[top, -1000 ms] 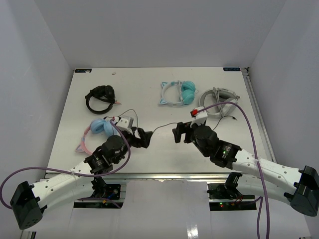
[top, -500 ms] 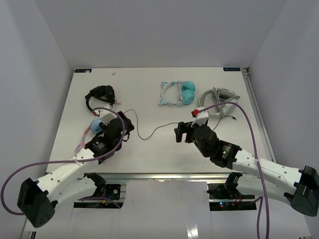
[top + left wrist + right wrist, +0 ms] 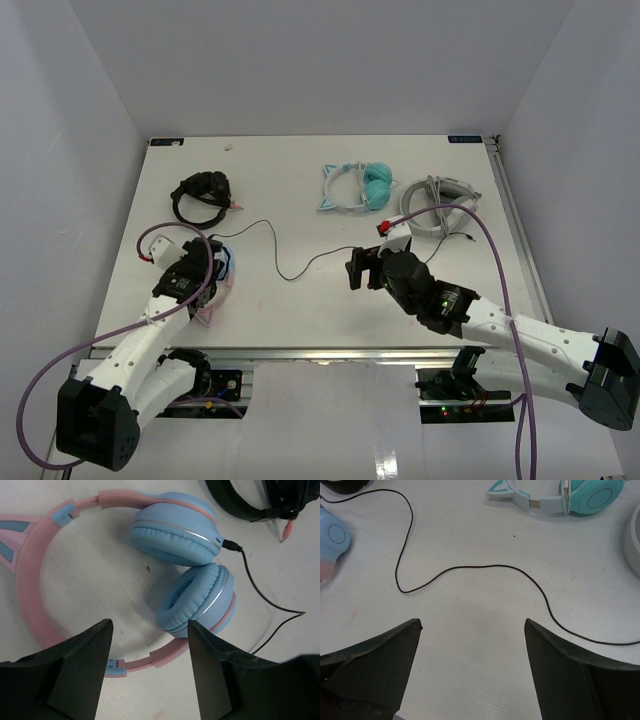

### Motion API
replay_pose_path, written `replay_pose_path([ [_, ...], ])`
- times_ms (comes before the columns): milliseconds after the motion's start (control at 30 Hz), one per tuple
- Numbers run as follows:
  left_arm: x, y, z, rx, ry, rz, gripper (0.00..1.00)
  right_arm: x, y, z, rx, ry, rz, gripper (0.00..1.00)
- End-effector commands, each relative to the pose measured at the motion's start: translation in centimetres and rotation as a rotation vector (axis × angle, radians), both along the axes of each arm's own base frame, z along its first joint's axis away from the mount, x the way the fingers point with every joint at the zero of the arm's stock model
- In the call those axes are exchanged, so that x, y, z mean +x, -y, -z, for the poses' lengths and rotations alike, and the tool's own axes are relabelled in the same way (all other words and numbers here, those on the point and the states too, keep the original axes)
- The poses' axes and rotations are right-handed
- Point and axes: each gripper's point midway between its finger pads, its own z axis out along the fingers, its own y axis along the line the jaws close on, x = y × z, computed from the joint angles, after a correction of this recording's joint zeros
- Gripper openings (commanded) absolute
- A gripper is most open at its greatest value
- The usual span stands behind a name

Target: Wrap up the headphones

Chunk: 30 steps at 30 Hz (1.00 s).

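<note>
The headphones (image 3: 175, 535) lie flat on the table in the left wrist view, with a pink cat-ear headband (image 3: 30, 575) and two light blue ear cups. Their thin black cable (image 3: 252, 582) leaves the upper cup and snakes right across the table (image 3: 290, 272), also showing in the right wrist view (image 3: 485, 567). My left gripper (image 3: 150, 625) is open and hovers right over the headband's near side, holding nothing. In the top view (image 3: 218, 262) it hides most of the headphones. My right gripper (image 3: 472, 625) is open and empty above bare table just short of the cable (image 3: 362, 268).
Black headphones (image 3: 200, 192) lie at the back left, close to the pink ones (image 3: 250, 502). Teal cat-ear headphones (image 3: 355, 187) and grey-white headphones (image 3: 440, 205) lie at the back right. The table's front edge (image 3: 320, 350) runs just before the arm bases.
</note>
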Motion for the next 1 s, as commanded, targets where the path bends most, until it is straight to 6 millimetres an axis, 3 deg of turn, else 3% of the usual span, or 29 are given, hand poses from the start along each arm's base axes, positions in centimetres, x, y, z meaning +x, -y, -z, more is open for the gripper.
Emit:
replay_pose_path([
  [0,1.0,1.2,0.6,-0.028,0.035,0.083,0.72,-0.1,-1.4,-2.6,0.052,0.029,-0.054,0.90],
  [133,2.8,3.5,0.7,-0.018,0.039,0.262,0.74,-0.8,-2.5,-2.3,0.068,0.025,-0.130,0.90],
  [300,4.0,3.8,0.4,0.059,0.000,0.354,0.93,-0.8,-2.6,-2.2,0.053,0.028,-0.141,0.90],
  [400,4.1,3.8,0.2,0.087,0.003,0.379,0.98,-0.8,-2.6,-2.2,0.053,0.031,-0.144,0.90],
  [967,6.5,4.3,2.1,0.169,-0.051,0.458,0.94,-1.1,-2.4,-2.8,0.066,0.046,-0.156,0.90],
])
